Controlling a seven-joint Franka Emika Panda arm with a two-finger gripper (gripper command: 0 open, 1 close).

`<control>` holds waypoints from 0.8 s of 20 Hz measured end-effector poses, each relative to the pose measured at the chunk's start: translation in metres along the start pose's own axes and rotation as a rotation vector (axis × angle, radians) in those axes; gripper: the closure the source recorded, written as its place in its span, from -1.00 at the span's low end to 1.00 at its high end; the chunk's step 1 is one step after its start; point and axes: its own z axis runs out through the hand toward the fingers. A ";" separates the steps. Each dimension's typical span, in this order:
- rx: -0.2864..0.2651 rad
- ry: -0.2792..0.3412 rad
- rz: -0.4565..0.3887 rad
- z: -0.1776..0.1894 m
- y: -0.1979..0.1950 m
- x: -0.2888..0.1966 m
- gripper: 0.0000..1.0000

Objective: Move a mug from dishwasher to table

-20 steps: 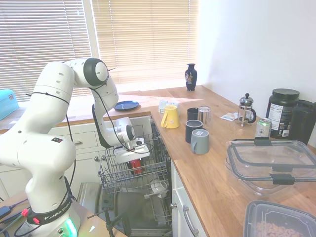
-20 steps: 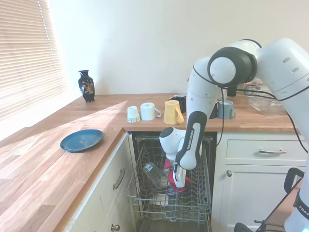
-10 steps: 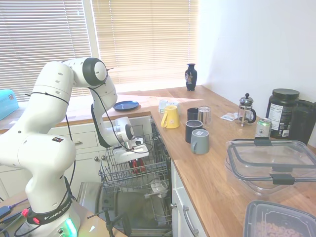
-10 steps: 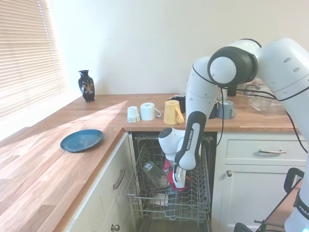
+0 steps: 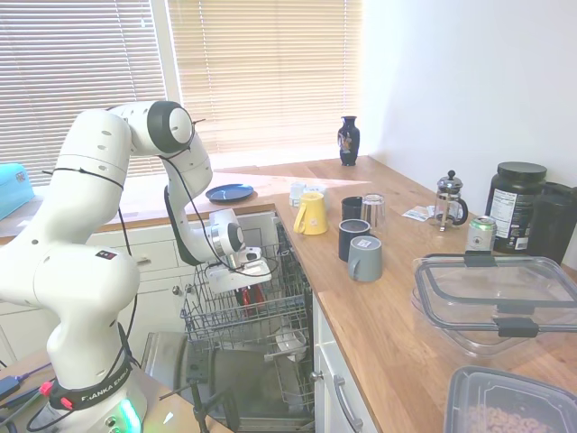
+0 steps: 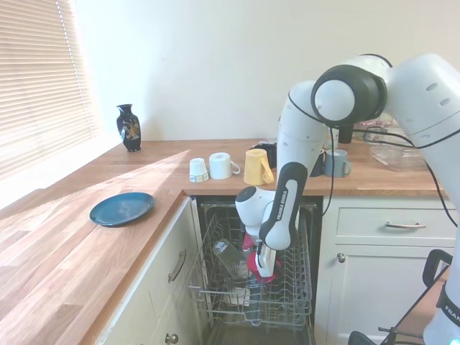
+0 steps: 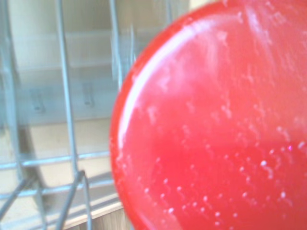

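Note:
The small glossy red mug (image 6: 253, 264) hangs just above the floor of the dishwasher's grey wire rack (image 6: 290, 300), and my gripper (image 6: 267, 272) is shut on it from above. In the first exterior view the red mug (image 5: 252, 297) shows through the wires of the rack (image 5: 275, 317) under my gripper (image 5: 250, 287). Its wet red surface (image 7: 216, 129) fills most of the wrist view, with rack wires (image 7: 64, 96) beside it. The wooden table (image 5: 379, 311) runs along the right of the dishwasher.
On the table stand a yellow mug (image 5: 311, 214), a dark blue mug (image 5: 352, 237), a grey mug (image 5: 365, 258), a glass (image 5: 372, 212), a French press (image 5: 449, 200) and plastic containers (image 5: 496, 302). A blue plate (image 6: 122, 208) and a dark vase (image 6: 129, 127) sit further off. A clear glass (image 6: 228, 257) lies in the rack.
My gripper has risen a little with the red mug in it, lifting the mug slightly higher within the rack.

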 end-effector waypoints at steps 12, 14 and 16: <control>0.099 0.140 0.116 -0.125 0.024 -0.012 1.00; 0.122 0.151 0.169 -0.148 0.051 -0.009 1.00; 0.147 0.152 0.213 -0.167 0.072 -0.010 1.00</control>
